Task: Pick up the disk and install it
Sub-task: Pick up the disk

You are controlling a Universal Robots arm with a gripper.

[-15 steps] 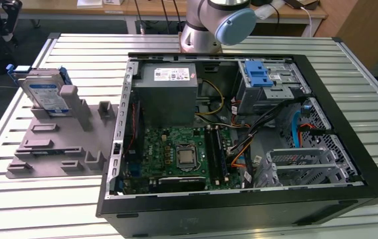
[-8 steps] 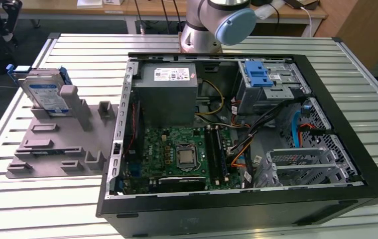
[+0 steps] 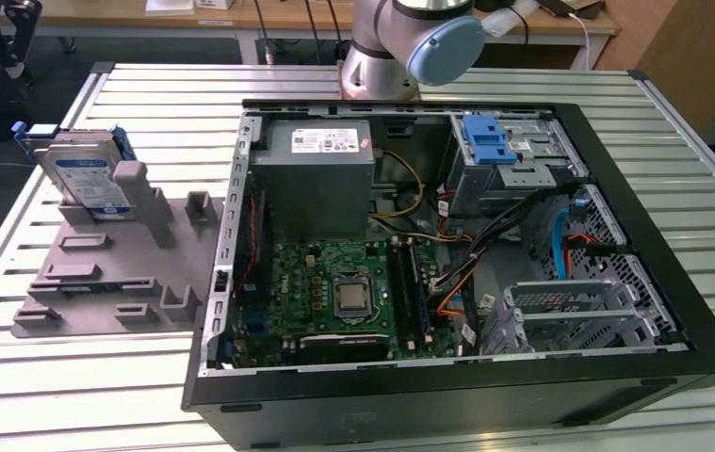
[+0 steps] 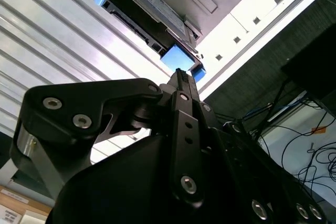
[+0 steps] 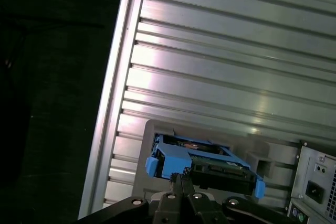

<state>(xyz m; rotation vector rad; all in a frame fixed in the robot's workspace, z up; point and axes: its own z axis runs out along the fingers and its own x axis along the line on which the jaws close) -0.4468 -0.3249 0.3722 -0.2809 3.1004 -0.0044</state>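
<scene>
Because it stands on edge in a slot of the grey holder [image 3: 105, 273], the disk [image 3: 87, 179] shows its top edge and blue frame upward, which I judge suits a grab from above. In both wrist views the jaws hang above it, clear of it, clenched on nothing. The holder sits on a ribbed metal table [image 3: 68, 377], just beside the open computer case [image 3: 458, 400], at the exterior view's left. Wooden desks [image 3: 269, 14] line the room behind.
</scene>
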